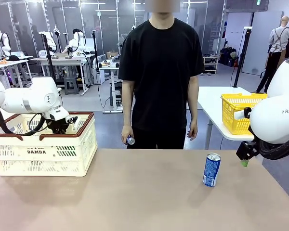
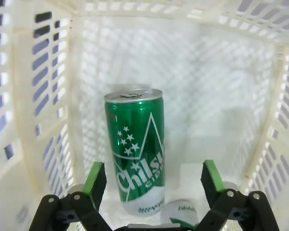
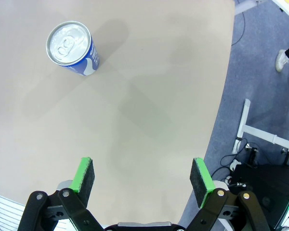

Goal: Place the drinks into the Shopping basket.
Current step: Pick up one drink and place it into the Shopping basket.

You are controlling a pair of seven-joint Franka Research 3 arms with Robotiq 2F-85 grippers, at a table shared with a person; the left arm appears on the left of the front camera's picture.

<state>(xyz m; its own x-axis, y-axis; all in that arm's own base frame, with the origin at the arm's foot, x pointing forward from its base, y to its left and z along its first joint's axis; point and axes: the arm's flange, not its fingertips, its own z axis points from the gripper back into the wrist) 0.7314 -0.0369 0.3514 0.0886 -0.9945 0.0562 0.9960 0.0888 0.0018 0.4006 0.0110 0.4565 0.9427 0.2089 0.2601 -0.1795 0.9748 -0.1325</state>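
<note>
The fingers of your right gripper (image 3: 142, 173) stand wide and empty at the bottom of its wrist view. The blue can (image 3: 70, 42) stands upright on the table (image 3: 135, 106), well apart toward the upper left, and this arm is nearer to it. Your left gripper (image 2: 154, 175), also wide, straddles a green can (image 2: 136, 144) lying on its side inside the basket (image 2: 38, 120) without touching it.

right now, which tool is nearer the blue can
Right. The right tool hangs open just right of the blue can; the left tool is far off, down in the shopping basket.

Lab hall: cluttered worktops (image 1: 62, 61) far beyond left pincer (image 1: 63, 126), glass partitions (image 1: 103, 24), grey floor (image 1: 86, 103).
</note>
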